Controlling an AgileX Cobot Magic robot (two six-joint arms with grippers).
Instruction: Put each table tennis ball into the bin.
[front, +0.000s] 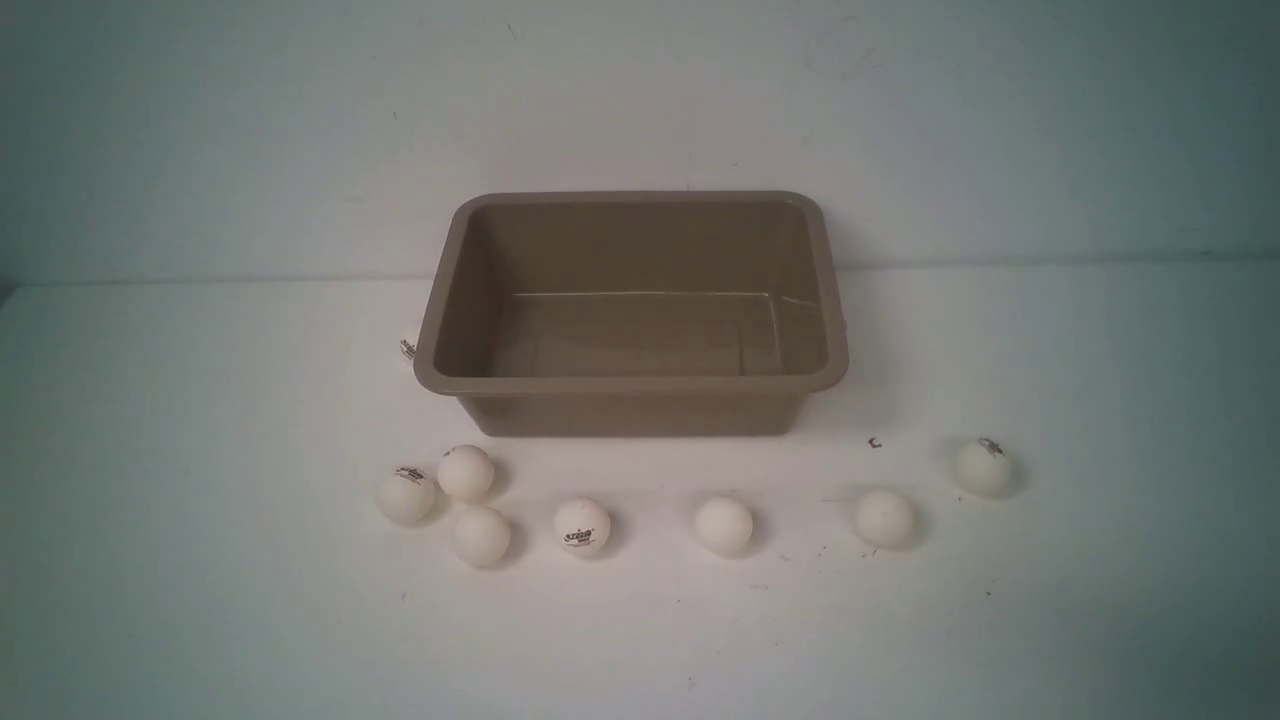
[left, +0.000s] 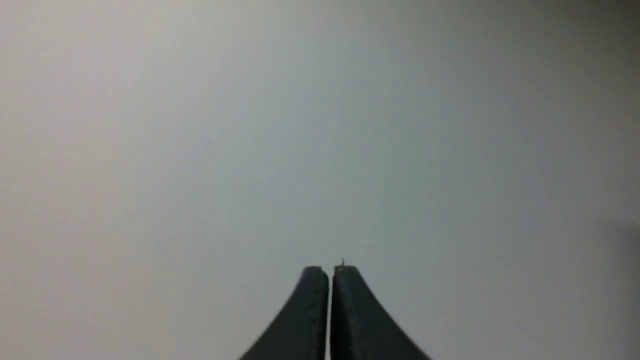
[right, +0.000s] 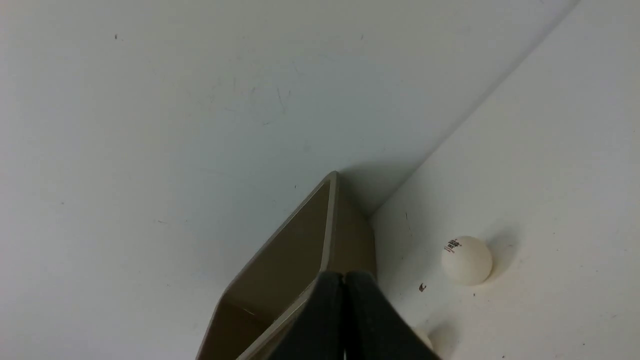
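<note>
The taupe bin (front: 630, 384) stands open and empty at the table's middle, against the back wall. Several white table tennis balls lie in a loose row in front of it, from a cluster of three at the left (front: 466, 472) past a logo ball (front: 582, 526) to the rightmost ball (front: 984, 467). One more ball (front: 408, 346) peeks out behind the bin's left rim. Neither arm shows in the front view. My left gripper (left: 330, 270) is shut and empty, facing only a blank surface. My right gripper (right: 344, 275) is shut and empty, short of the bin's corner (right: 332, 210), with a logo ball (right: 466, 260) beside it.
The white table (front: 200, 600) meets a pale wall just behind the bin. A small dark speck (front: 875, 442) lies right of the bin. In the right wrist view a second ball (right: 425, 338) is half hidden behind a finger.
</note>
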